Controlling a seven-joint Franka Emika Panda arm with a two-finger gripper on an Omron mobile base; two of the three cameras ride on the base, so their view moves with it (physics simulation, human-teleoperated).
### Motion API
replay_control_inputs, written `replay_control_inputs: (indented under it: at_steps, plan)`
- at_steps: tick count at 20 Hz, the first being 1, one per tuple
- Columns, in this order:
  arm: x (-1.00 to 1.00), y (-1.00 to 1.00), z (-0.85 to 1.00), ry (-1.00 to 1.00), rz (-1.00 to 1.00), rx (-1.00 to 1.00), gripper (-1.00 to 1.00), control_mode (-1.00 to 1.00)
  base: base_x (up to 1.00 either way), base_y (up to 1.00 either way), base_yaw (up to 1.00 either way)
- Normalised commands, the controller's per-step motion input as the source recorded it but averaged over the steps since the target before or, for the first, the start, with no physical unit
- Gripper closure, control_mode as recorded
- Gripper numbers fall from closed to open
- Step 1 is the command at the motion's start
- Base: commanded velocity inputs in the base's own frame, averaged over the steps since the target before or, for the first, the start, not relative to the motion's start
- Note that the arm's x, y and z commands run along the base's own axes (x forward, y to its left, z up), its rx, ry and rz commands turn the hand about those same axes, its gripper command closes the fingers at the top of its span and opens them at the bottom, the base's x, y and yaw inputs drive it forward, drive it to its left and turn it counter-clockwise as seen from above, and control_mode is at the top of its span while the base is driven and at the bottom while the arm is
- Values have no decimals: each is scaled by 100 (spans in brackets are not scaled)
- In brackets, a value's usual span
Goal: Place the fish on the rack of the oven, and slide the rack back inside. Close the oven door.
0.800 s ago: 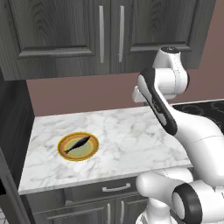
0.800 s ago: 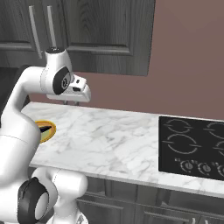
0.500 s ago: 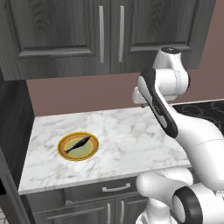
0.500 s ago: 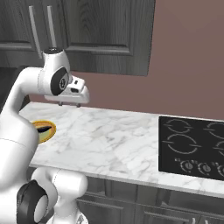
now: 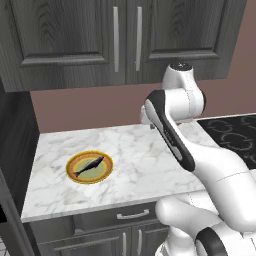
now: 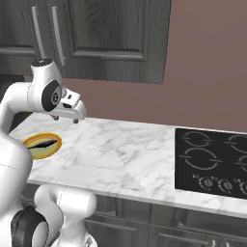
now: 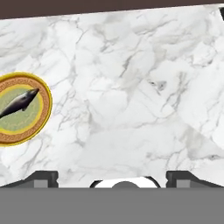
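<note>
Since the earlier frame the hand (image 6: 65,117) has swung left above the bench (image 5: 150,165), toward the plate (image 5: 89,167) near the left edge. Its jaws stand wide, holding nothing, ready to pick up the fish (image 5: 89,165) lying on that plate.

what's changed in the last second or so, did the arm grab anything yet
Nothing grabbed yet. The arm's hand has swung level over the counter in the right base view, and the tool is open and empty above the marble. The fish lies untouched on its plate, in the same spot, and the cooktop and cabinets are unchanged.
</note>
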Motion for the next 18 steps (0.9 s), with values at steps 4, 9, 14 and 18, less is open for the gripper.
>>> replay_control_inputs:
  at_steps: [4, 9, 14, 18]
  plan:
    - [-8, 5, -22, 4, -11, 0, -100, -100, 0, 0, 0]
    - [-21, 36, -40, 1, -17, 0, -100, -100, 0, 0, 0]
    - [-12, 52, -39, 1, -26, 10, -100, -100, 0, 0, 0]
    - [-8, 47, -32, 0, -27, 15, -100, -100, 0, 0, 0]
